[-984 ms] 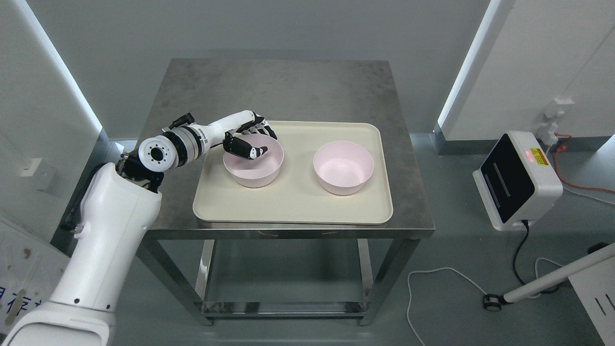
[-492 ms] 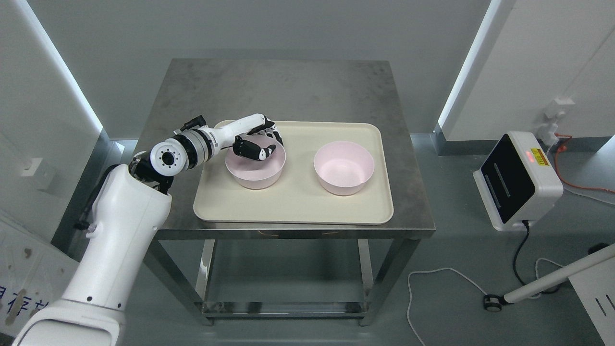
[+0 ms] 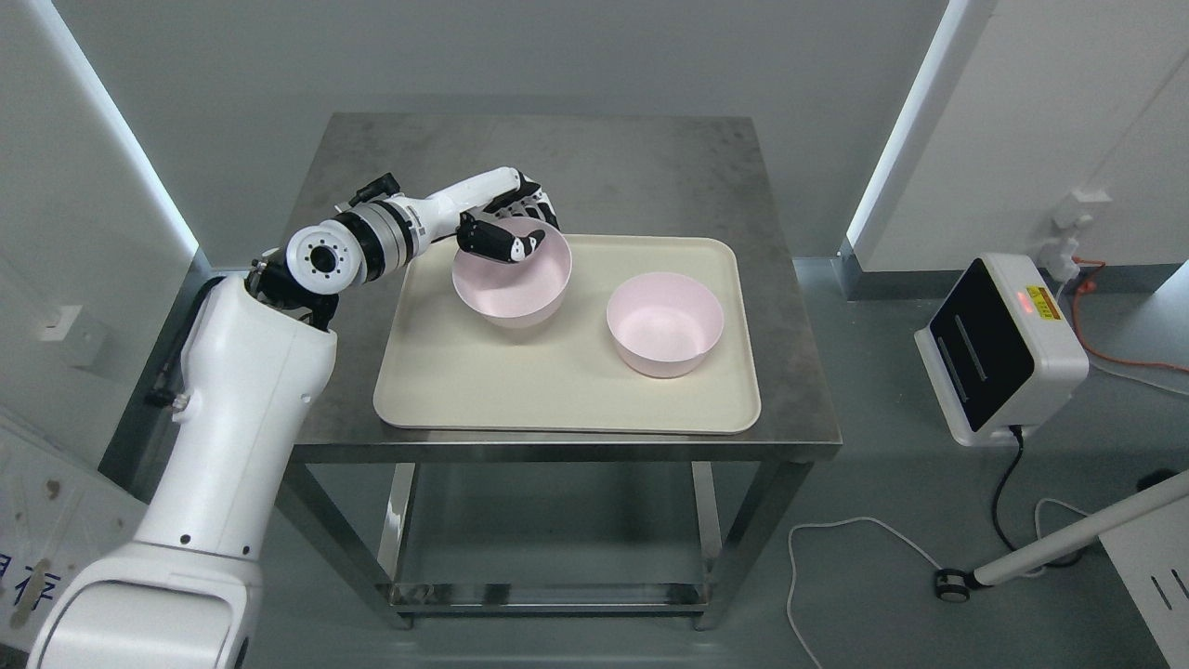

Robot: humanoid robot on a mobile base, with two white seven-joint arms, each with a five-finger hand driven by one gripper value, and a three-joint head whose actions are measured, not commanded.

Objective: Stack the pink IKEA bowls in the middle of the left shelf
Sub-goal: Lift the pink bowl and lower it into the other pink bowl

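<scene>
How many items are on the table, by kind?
Pink bowls: 2, one gripped at its rim by the left hand, one resting on the tray
Beige tray: 1
Total: 3

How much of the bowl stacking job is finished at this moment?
Done: the left hand has gripped one round pink plastic bowl by its rim and holds it, tilted, above the beige rectangular tray. In hand: carrying that bowl. Left: the second pink bowl sits alone on the tray, so nothing is stacked yet.
</scene>
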